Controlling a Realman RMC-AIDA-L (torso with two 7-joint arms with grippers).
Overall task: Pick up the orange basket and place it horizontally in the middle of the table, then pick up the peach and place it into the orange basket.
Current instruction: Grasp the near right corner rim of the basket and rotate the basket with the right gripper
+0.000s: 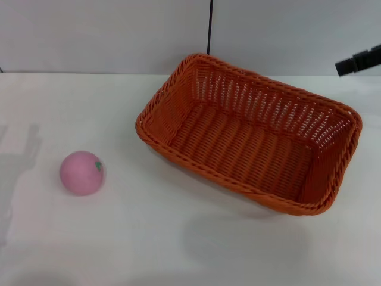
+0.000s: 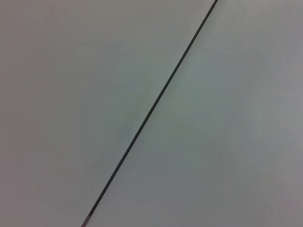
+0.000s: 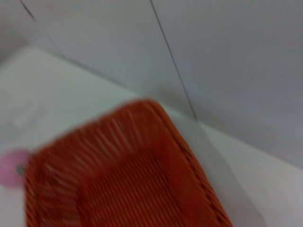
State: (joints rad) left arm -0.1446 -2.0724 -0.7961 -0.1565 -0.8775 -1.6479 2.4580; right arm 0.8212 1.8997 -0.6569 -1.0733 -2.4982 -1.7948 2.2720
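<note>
Right tool (image 1: 359, 61): you only get a dark bit of it at the right edge of the head view, up over the bench's far right area, just past the orange basket's far right corner and not touching it. Can't tell if it's apart or together. Left tool isn't visible anywhere; its wrist cam sees only a plain grey wall w/ a thin dark seam running diagonally.

Orange basket (image 1: 250, 134) sits on the bench (image 1: 178, 238), right of centre, toward the far edge. It's skewed: the long sides run diagonal from the far middle toward the right edge, not parallel to the bench edges. Upright, open side up, nothing inside. In the right wrist cam you see the basket (image 3: 123, 175) from above one short end, w/ the wall seams behind it.

Peach (image 1: 82, 173) is on the bench's left side, about mid-depth, well apart from the basket, green leaf mark facing the basket side. Right wrist cam catches a sliver of the peach (image 3: 12, 168) just past the basket rim.
</note>
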